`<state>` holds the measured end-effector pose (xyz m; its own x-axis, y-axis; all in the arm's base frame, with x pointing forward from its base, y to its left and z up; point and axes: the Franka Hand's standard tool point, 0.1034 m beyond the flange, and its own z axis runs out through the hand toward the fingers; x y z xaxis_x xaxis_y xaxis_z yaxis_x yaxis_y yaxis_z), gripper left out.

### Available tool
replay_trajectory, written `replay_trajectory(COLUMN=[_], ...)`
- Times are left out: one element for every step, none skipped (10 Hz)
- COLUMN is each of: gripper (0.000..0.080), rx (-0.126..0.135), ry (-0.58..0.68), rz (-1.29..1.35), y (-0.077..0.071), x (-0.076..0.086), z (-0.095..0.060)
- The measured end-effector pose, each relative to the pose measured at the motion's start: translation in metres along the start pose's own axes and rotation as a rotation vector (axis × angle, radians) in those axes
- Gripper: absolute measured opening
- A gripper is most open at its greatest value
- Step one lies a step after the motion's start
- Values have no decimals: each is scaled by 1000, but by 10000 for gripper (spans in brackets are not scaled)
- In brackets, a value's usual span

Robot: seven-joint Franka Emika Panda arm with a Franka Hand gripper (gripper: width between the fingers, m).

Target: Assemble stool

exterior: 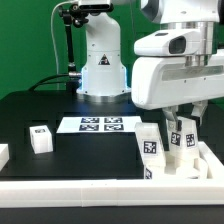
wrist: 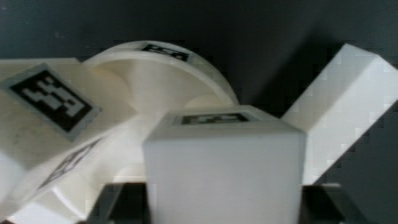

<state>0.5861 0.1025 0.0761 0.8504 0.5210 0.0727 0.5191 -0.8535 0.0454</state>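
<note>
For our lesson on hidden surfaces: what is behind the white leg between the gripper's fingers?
The round seat lies behind the leg that the gripper is shut on, a tag showing on it. The leg covers the seat's near part, so whether they touch is hidden.

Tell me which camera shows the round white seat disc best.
The wrist view. The round white plastic seat disc shows large there, curved rim and one black-and-white tag clear, though a white block leg covers part. In the exterior view it cannot be picked out among the white parts beneath the claw.
</note>
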Motion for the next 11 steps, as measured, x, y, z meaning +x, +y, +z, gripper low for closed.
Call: replay_trajectory(gripper=[338, 338, 338, 338, 338, 338, 340, 340, 340, 340, 340], rx=[0, 0, 0, 1, 6, 20, 27, 46, 62, 65, 64], ry=[0, 0, 0, 0, -1, -1, -16, -18, -16, -13, -11], rz=[27, 26, 43, 129, 230, 342, 409, 550, 664, 742, 820], y=[0, 0, 0, 0, 1, 6, 7, 7, 7, 7, 7], x=[0, 0, 0, 0, -1, -4, -6, -6, -6, -6, -5], z=[0, 0, 0, 0, 0, 0, 0, 0, 1, 1, 1])
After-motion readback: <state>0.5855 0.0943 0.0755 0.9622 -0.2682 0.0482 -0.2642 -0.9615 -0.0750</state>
